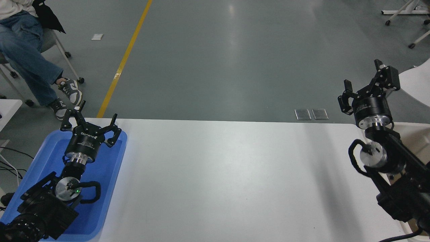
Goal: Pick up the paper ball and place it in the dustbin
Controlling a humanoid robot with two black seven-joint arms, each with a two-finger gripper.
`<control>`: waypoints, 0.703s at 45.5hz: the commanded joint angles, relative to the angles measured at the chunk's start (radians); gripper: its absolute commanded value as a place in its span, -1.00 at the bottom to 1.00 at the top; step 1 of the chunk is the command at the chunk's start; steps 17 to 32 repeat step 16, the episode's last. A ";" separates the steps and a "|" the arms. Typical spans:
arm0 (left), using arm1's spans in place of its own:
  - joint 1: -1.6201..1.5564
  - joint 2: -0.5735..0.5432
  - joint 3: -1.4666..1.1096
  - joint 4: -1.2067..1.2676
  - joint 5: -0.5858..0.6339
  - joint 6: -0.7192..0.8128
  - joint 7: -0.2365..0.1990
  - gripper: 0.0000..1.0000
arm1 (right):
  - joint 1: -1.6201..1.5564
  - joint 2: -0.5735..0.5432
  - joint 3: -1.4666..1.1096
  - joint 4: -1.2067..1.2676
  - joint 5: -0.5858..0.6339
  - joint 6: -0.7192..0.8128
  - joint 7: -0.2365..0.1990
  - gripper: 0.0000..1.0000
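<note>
One view is all we get, the head camera, so here goes. No paper ball anywhere on the white table point(221, 181), and none in either claw, so our guess is it's already in the dustbin point(411, 129), which peeks out as a cream sliver at about 3 o'clock, mostly blocked by the right arm. We can't see inside it though, so that's a judgement call, not a fact. If we're right, nothing's left but parking the arm.

Right gripper point(368, 84) is up around 2 o'clock, above the table's far right corner, fingers spread wide and holding nothing. Left gripper point(90, 122) sits parked at 8 o'clock over the blue tray point(111, 188), also splayed wide and empty.

Writing: there's white lettering on the left gripper's body, upside down from here, and we can't read it reliably. The right gripper has small print too, way too tiny. A person's legs at 10 o'clock, on a chair.
</note>
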 commanded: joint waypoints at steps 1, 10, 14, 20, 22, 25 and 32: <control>-0.001 0.000 0.001 0.000 0.000 0.000 -0.001 1.00 | -0.088 0.047 0.011 -0.024 -0.041 0.033 0.030 1.00; -0.001 0.000 0.000 0.000 0.000 0.000 0.000 1.00 | -0.083 0.051 -0.016 -0.046 -0.041 0.033 0.030 1.00; -0.001 0.000 0.001 0.000 0.000 0.000 0.000 1.00 | -0.079 0.051 -0.016 -0.044 -0.041 0.033 0.030 1.00; -0.001 0.000 0.001 0.000 0.000 0.000 0.000 1.00 | -0.076 0.051 -0.016 -0.043 -0.041 0.033 0.030 1.00; -0.001 0.000 0.001 0.000 0.000 0.000 0.000 1.00 | -0.076 0.051 -0.016 -0.043 -0.041 0.033 0.030 1.00; -0.001 0.000 0.001 0.000 0.000 0.000 0.000 1.00 | -0.076 0.051 -0.016 -0.043 -0.041 0.033 0.030 1.00; -0.001 0.000 0.001 0.000 0.000 0.000 0.000 1.00 | -0.076 0.051 -0.016 -0.043 -0.041 0.033 0.030 1.00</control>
